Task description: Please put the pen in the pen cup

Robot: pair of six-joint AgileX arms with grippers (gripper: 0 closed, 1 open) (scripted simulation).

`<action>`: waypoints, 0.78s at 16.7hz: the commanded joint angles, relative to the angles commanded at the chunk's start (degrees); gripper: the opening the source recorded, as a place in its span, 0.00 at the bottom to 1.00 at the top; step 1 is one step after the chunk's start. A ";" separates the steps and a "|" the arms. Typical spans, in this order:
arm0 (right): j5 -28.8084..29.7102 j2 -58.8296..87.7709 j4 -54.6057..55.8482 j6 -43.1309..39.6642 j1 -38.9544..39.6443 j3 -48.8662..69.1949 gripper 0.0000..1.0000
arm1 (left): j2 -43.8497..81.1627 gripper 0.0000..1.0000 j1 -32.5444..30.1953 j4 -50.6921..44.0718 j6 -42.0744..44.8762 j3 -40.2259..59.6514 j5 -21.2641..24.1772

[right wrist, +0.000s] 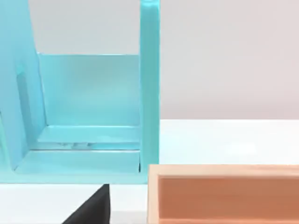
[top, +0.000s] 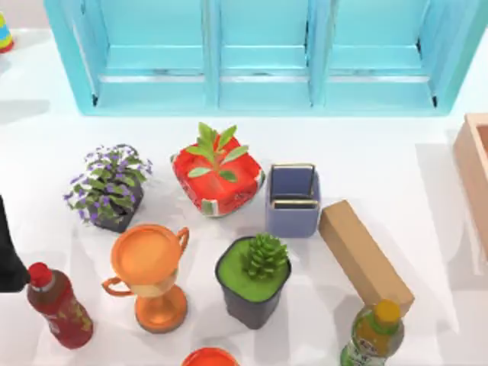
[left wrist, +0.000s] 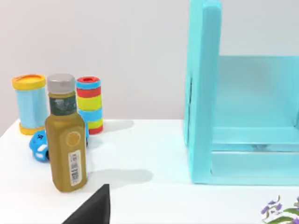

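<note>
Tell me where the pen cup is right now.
In the top view the pen cup stands upright right of the table's centre, between the red pot with a green plant on its left and the tan wooden block on its right, behind the succulent pot.

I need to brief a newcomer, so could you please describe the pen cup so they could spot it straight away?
Start at the big turquoise shelf unit along the table's far edge in the top view. Just in front of it, right of the red pot with a green sprig, stands the pen cup: small, slate-blue, square-sided, pale-rimmed, with an inner divider and no plant, unlike the pots beside it.
</note>
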 joint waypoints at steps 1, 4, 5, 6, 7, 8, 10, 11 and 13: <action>0.00 0.00 0.00 0.00 0.00 0.00 1.00 | 0.00 1.00 0.00 0.00 0.00 0.00 0.00; 0.00 0.00 0.00 0.00 0.00 0.00 1.00 | 1.80 1.00 1.33 -0.99 -0.48 1.70 0.60; 0.00 0.00 0.00 0.00 0.00 0.00 1.00 | 3.61 1.00 2.63 -1.96 -0.95 3.32 1.19; 0.00 0.00 0.00 0.00 0.00 0.00 1.00 | 6.04 1.00 4.28 -3.20 -1.56 5.37 1.96; 0.00 0.00 0.00 0.00 0.00 0.00 1.00 | 9.06 1.00 6.22 -4.66 -2.27 7.79 2.90; 0.00 0.00 0.00 0.00 0.00 0.00 1.00 | 12.69 1.00 8.40 -6.33 -3.06 10.54 4.01; 0.00 0.00 0.00 0.00 0.00 0.00 1.00 | 21.72 1.00 13.30 -10.16 -4.83 16.83 6.63; 0.00 0.00 0.00 0.00 0.00 0.00 1.00 | 27.01 1.00 15.93 -12.25 -5.78 20.27 8.09; 0.00 0.00 0.00 0.00 0.00 0.00 1.00 | 38.72 1.00 21.39 -16.63 -7.74 27.51 11.23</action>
